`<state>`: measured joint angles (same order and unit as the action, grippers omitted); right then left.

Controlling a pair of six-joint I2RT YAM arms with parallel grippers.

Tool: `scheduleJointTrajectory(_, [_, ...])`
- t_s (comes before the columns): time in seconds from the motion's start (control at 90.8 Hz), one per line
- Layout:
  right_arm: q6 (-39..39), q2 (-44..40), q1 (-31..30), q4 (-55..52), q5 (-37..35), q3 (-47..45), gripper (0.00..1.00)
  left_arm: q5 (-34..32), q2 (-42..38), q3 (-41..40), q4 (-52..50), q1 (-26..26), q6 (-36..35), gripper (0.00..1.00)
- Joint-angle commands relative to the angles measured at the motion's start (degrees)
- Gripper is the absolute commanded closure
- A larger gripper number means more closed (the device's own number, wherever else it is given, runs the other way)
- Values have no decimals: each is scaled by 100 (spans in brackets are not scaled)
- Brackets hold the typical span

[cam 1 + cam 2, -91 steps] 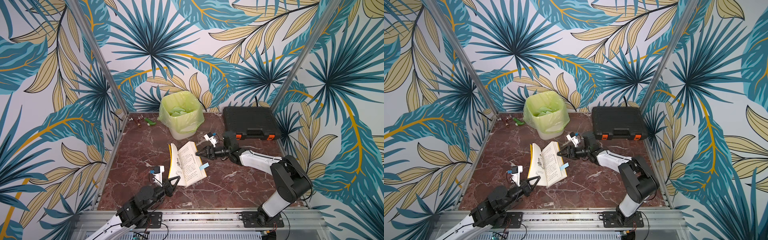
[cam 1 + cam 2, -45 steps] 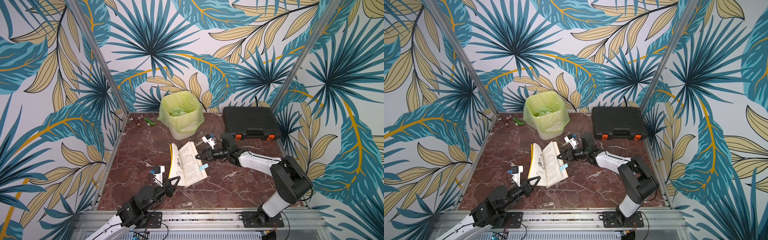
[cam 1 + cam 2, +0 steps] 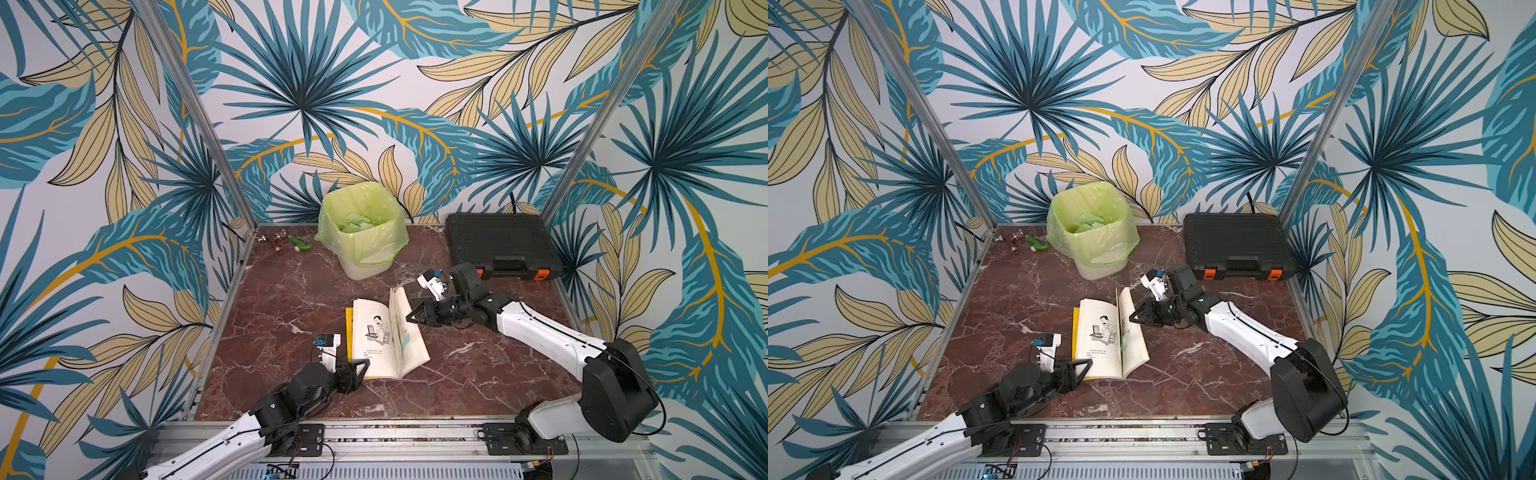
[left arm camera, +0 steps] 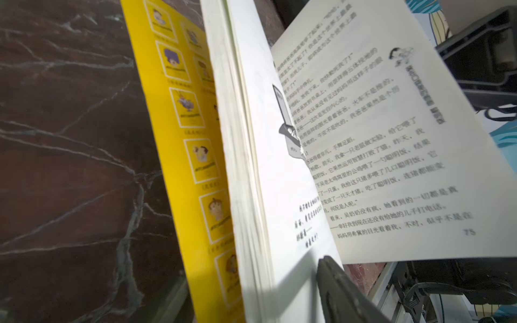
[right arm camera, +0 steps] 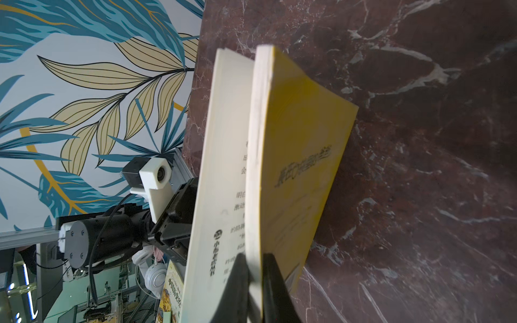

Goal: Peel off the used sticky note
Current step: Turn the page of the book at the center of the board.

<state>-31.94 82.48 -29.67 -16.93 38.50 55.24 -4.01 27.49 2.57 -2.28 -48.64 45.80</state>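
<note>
The table is polished veined stone; the book, matt paper with a smooth yellow cover; the bin bag, thin glossy plastic; the case, matt plastic.

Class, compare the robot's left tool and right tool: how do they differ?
The left tool is open; the right tool is shut on the book's raised half. The left tool sits at the book's near corner, the right tool at its opposite edge. Both are black.
</note>
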Motion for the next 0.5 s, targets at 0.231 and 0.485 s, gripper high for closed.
scheduleJointTrajectory(0.231, [-74,-129,-44,13,-285,-219,100,-166,319,1255,-427,23,-693,18])
scheduleJointTrajectory(0.485, [-106,-96,-40,211,-334,-475,100,-728,-103,1945,-841,23,-751,26])
